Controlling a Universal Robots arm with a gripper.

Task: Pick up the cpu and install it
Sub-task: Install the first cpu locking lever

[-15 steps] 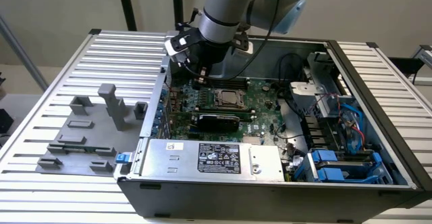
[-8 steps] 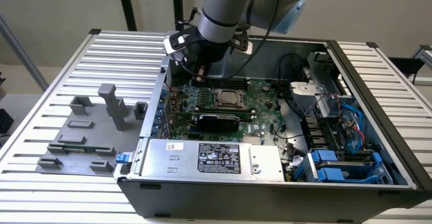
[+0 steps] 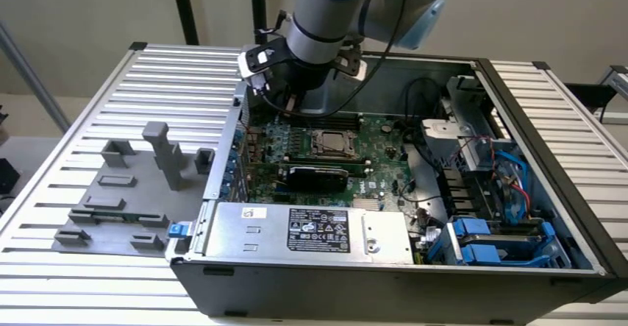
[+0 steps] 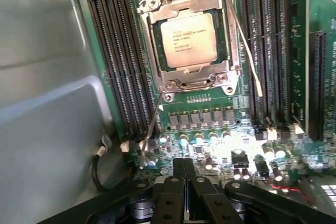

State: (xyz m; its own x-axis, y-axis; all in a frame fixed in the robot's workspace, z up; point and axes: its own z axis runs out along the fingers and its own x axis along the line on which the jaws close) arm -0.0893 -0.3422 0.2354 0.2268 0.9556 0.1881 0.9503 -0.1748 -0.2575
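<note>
Case point(image 3: 393, 289) first: the arm point(image 3: 329, 17) reaches down into it close beside the wall on the exterior view's left, so any sideways swing you command could clip the sheet metal.

Motherboard point(image 4: 210, 129) next. The gripper point(image 4: 184, 174) hangs low over it with its fingers pressed together and nothing between them, right above a row of little capacitors point(image 4: 198, 140). Drop straight down from here and you'd likely knock one off.

The socket frame point(image 4: 199, 81) lies around the cpu point(image 4: 188, 39), which sits in the socket, flat as far as I can tell. If it's a hair off, pressing on it would bend the pins underneath.

Smallest worry: the thin wire levers point(image 4: 245, 51) stick out on both sides of the socket and look unlatched to me, so a finger could easily snag one.
</note>
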